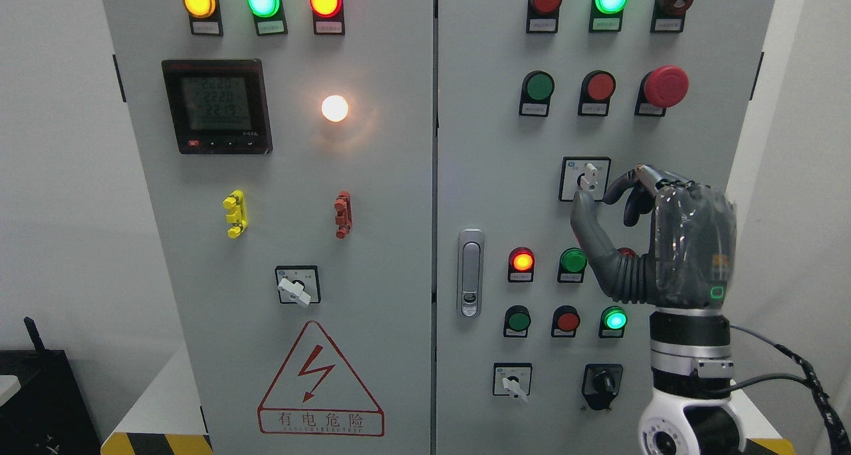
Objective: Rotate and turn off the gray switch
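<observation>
From the head camera you see your right hand [608,199] raised at the cabinet's right door [492,175], thumb and fingers curved narrowly around the gray switch [588,175], fingertips just beside its white knob; contact unclear

Showing dark gray right hand [655,235] under clear film, glowing green ring, silver-black wrist, white joint, trailing 2 black cables [791,368].
</observation>
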